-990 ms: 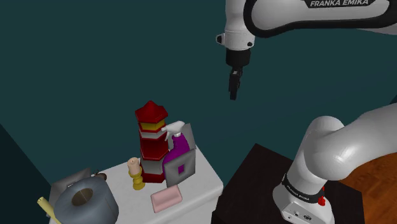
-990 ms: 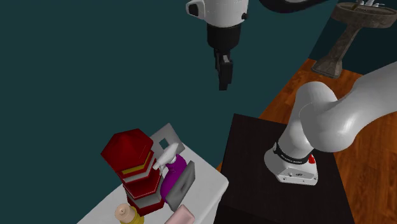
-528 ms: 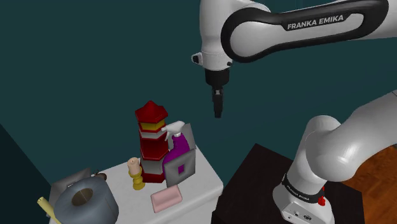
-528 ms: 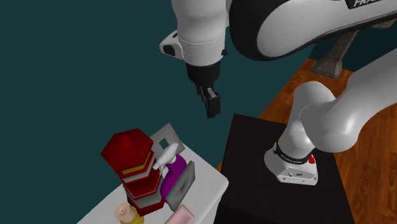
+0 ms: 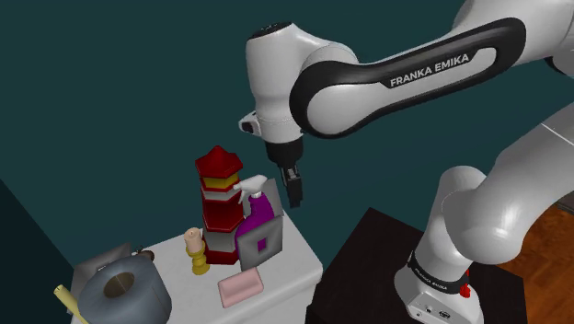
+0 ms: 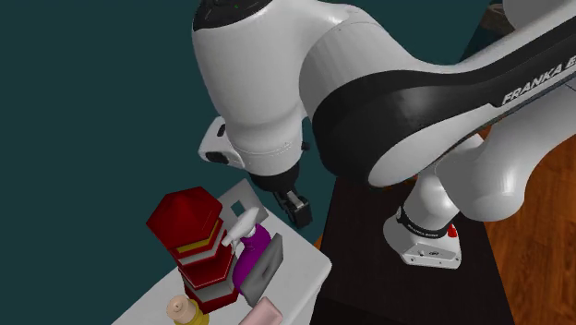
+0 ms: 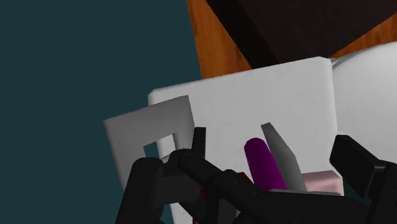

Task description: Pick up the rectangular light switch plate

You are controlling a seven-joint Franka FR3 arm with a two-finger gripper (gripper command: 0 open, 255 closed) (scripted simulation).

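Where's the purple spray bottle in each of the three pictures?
Shoulder view: spray bottle low, left of centre.
Second exterior view: spray bottle near the bottom, left of centre.
Wrist view: spray bottle right beside the grey plate.
Shared landmark: grey plate leaning against it.

The shoulder camera sits beside the stand (image 5: 373, 253) and looks down at the white table (image 5: 296, 264) from a little way off. The second camera looks from nearly the same side — higher, closer. The wrist camera looks down very near. All see the purple bottle (image 5: 261, 209).
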